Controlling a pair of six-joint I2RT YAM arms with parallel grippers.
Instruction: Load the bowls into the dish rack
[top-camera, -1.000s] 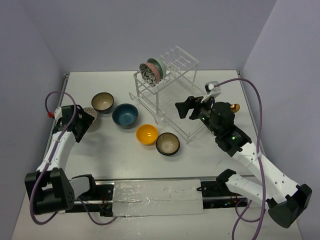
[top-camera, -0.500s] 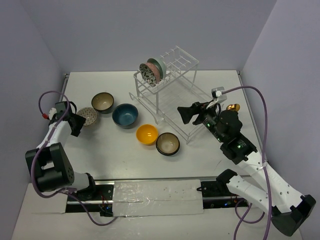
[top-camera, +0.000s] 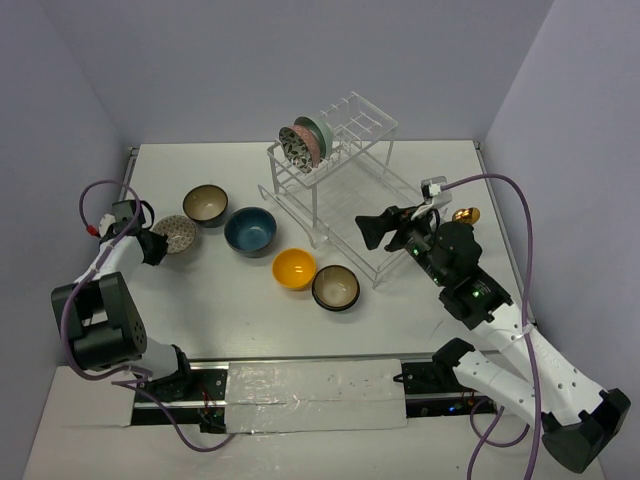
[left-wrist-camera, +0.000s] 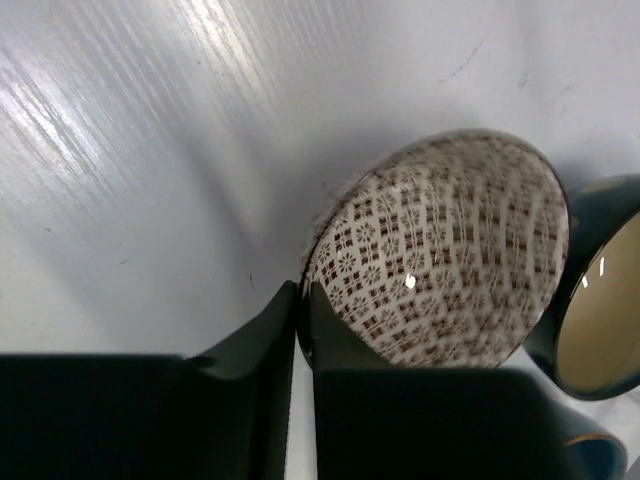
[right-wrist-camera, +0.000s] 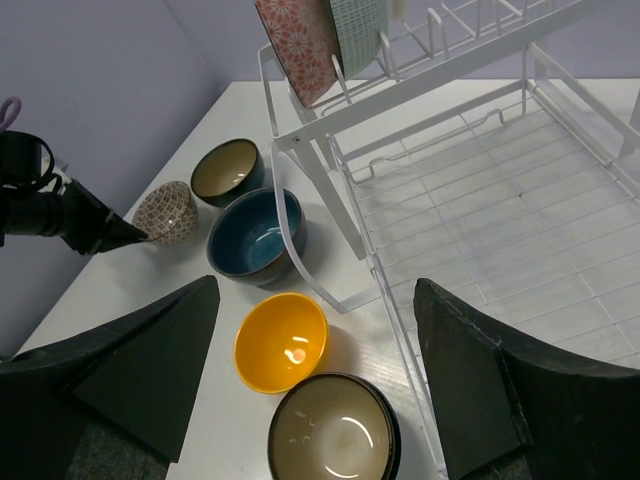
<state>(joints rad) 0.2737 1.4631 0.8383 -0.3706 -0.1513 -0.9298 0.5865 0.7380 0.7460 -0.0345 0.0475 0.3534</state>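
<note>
The left hand (left-wrist-camera: 297, 300) was closed on the near rim of the patterned bowl (left-wrist-camera: 440, 260), which rested on the tabletop (left-wrist-camera: 150, 150). The right hand (right-wrist-camera: 317, 290) hung wide open and empty, with the dish rack (right-wrist-camera: 470, 200) just ahead of it.

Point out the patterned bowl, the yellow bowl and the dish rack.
patterned bowl (left-wrist-camera: 440, 260): left wrist view, its patterned inside.
yellow bowl (top-camera: 294, 267): top external view, its inside centre.
dish rack (right-wrist-camera: 470, 190): right wrist view, its lower tray wires.
</note>
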